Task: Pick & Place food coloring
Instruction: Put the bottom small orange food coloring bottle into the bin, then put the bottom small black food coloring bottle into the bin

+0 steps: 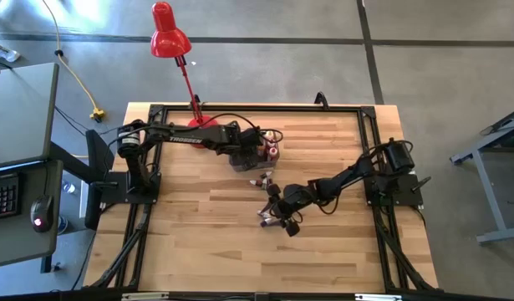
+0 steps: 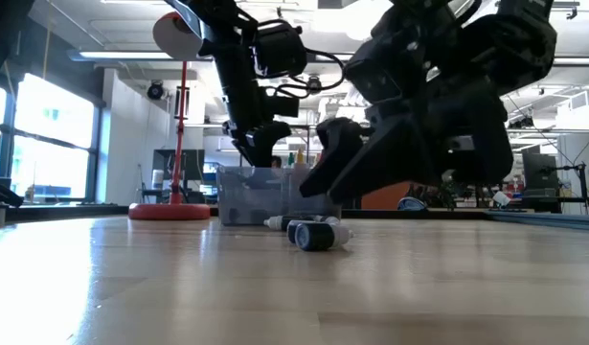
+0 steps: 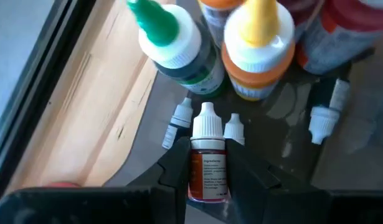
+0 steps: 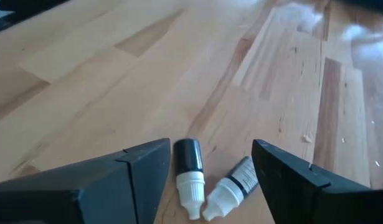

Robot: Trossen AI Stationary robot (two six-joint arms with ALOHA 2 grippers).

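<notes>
While my left gripper (image 1: 245, 145) sits over grey bin (image 1: 246, 159), high view puts right gripper (image 1: 277, 219) on counter (image 1: 198, 242) well apart from bin, loose bottles (image 1: 259, 179) between. Low view: several small bottles (image 2: 313, 233) lie just before bin (image 2: 246, 196). Left wrist: jaws clamped on white-capped red-label bottle (image 3: 207, 158) above bin's bottles. Right wrist: jaws spread wide, empty, two bottles (image 4: 190, 168) lying between them.

We see left gripper (image 3: 207, 177) extended toward counter's far middle, jaws clamped; right gripper (image 4: 207, 171) reaches low at center, jaws spread.
</notes>
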